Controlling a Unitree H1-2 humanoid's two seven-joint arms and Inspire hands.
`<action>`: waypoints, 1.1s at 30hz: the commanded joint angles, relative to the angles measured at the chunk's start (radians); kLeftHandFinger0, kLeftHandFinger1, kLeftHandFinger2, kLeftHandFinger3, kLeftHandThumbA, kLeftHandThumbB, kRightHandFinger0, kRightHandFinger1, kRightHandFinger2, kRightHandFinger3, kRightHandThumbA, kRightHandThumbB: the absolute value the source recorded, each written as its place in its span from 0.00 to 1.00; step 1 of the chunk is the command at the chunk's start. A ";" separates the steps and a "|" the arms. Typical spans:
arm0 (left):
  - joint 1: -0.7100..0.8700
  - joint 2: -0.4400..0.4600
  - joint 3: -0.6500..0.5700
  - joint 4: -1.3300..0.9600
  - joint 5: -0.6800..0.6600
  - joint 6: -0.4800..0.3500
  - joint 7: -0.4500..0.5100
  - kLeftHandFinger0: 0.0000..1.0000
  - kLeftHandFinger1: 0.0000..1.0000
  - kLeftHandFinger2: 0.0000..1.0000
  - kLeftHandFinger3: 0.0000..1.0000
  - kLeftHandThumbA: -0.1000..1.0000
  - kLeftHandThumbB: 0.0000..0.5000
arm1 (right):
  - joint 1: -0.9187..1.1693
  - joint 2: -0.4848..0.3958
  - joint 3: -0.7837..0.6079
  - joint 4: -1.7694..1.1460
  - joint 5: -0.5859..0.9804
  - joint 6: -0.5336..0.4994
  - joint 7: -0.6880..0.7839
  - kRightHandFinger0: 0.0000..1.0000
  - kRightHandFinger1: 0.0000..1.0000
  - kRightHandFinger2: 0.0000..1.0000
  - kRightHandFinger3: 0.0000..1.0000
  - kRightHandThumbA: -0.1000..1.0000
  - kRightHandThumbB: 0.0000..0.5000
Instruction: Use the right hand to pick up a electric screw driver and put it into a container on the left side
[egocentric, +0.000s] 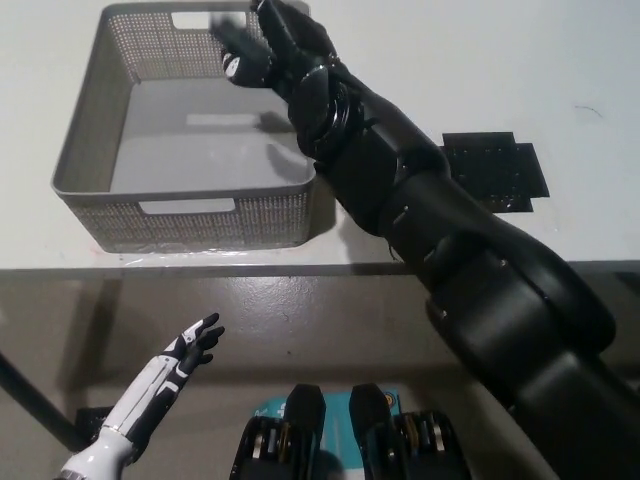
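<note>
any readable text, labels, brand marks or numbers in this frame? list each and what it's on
None readable.
Grey basket: perforated walls, no label or print visible.
Black right hand, over the basket's far right corner: no marking legible; whether it holds anything cannot be told.
Black patch on the table: pale specks only, no letters.
White left hand, resting low below the table edge: no text.
</note>
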 joint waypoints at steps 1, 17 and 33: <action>-0.021 0.029 -0.004 -0.025 0.004 0.004 -0.022 1.00 1.00 1.00 1.00 1.00 0.44 | -0.049 -0.011 -0.005 -0.052 -0.020 0.032 0.056 1.00 1.00 1.00 1.00 0.69 0.67; -0.031 0.033 -0.024 -0.027 0.032 0.001 -0.024 1.00 1.00 1.00 1.00 1.00 0.44 | 0.063 -0.108 -0.075 -0.256 0.007 0.003 0.068 1.00 1.00 1.00 1.00 1.00 0.72; 0.008 0.017 -0.004 0.010 -0.019 -0.035 -0.024 1.00 1.00 1.00 1.00 1.00 0.42 | 0.707 -0.358 -0.416 -1.527 0.230 0.093 0.146 1.00 1.00 1.00 1.00 1.00 0.66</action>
